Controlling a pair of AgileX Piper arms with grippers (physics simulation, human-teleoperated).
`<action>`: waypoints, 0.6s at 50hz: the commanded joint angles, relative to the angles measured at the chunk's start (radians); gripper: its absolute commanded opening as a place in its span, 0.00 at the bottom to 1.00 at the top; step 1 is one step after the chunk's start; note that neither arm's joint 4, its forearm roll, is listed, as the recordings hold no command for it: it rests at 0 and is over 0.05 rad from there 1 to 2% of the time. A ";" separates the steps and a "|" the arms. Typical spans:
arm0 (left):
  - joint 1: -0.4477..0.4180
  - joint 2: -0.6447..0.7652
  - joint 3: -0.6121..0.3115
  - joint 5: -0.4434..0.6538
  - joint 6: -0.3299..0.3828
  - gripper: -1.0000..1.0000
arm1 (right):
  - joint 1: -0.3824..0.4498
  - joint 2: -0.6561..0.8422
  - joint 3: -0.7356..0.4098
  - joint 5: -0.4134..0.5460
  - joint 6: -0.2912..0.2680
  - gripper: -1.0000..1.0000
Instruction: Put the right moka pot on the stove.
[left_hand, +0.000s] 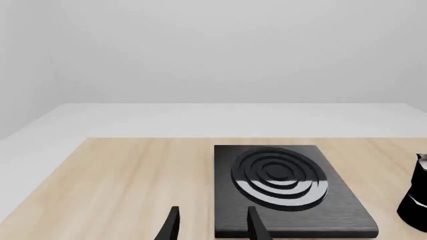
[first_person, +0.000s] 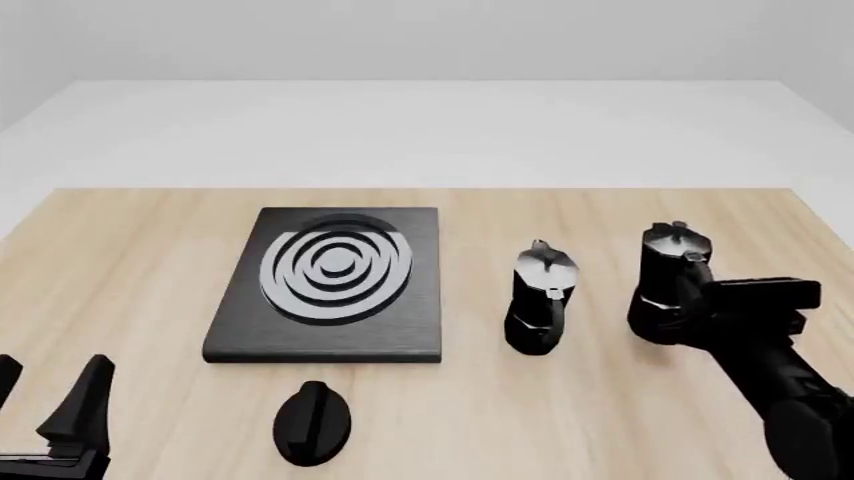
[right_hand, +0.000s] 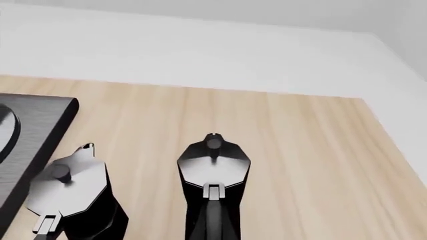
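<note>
Right moka pot (first_person: 671, 275): black faceted body, silvery lid with small knob, upright on the table, handle toward the arms' side. Well left of it, the stove (first_person: 331, 285), a flat black slab with silver-grey concentric rings, lying flat, nothing on it.

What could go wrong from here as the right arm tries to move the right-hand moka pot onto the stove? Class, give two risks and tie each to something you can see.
1. The other moka pot stands between the right moka pot and the stove, so a low sideways carry could knock it over.
2. The right gripper is at the pot's handle side, and its fingers are visible at the handle in the right wrist view. A handle-only grasp might let the pot tilt or slip.
</note>
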 joint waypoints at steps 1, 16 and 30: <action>0.000 0.000 0.000 0.000 0.000 1.00 | 0.007 -0.075 -0.067 0.073 -0.020 0.00; 0.000 0.000 0.000 0.000 0.000 1.00 | 0.054 -0.184 -0.196 0.227 -0.048 0.00; 0.000 0.000 0.000 0.000 0.000 1.00 | 0.096 -0.202 -0.335 0.312 -0.065 0.00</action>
